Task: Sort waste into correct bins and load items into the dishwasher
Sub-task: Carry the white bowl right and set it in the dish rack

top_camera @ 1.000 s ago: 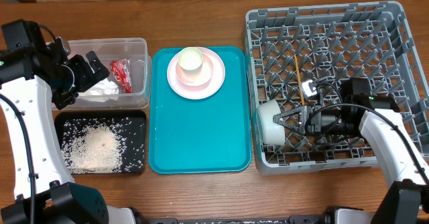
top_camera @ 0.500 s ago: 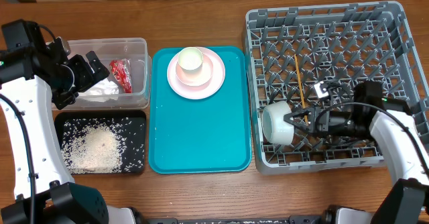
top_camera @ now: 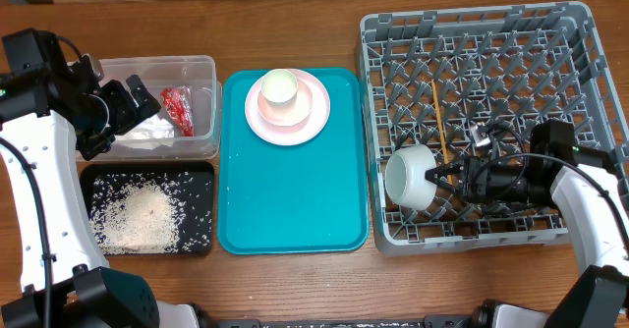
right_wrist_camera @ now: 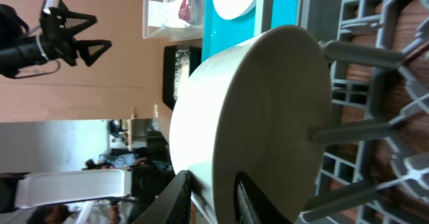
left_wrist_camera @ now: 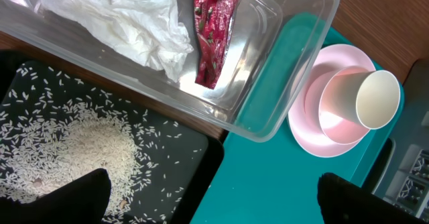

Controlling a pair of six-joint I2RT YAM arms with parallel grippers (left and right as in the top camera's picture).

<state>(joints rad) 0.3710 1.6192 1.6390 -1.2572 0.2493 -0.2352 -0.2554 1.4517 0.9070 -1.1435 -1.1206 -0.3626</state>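
One bowl [top_camera: 410, 176] is going into the dish rack [top_camera: 511, 73] right now. It sits at the rack's seven o'clock corner, tipped on edge among the pegs, mouth turned toward three o'clock. Over the last second it has slid in from the rack's left wall toward three o'clock, and the right gripper [top_camera: 437, 179] has drawn back with it.

In the wrist view its fingers straddle the bowl's rim. Whether they are pinching or already letting go, I cannot tell from this angle. If the bowl stands propped by the pegs, this placement looks nearly done.

Chopsticks [top_camera: 438, 122] already lie in the rack, just toward twelve o'clock of the bowl.

Across the table nothing has moved. The left gripper [top_camera: 138, 97] hovers spread wide and empty over the clear tub [top_camera: 206, 68], where the red wrapper [top_camera: 178, 110] and tissue [top_camera: 152, 130] lie. Rice [top_camera: 138, 215] is in the black tray [top_camera: 197, 171].

So the waste looks sorted. Left to load are the pink plate [top_camera: 314, 117], the pinkish bowl [left_wrist_camera: 338, 113] on it and the cup [top_camera: 279, 86] on top, at the twelve o'clock end of the teal tray [top_camera: 295, 200].
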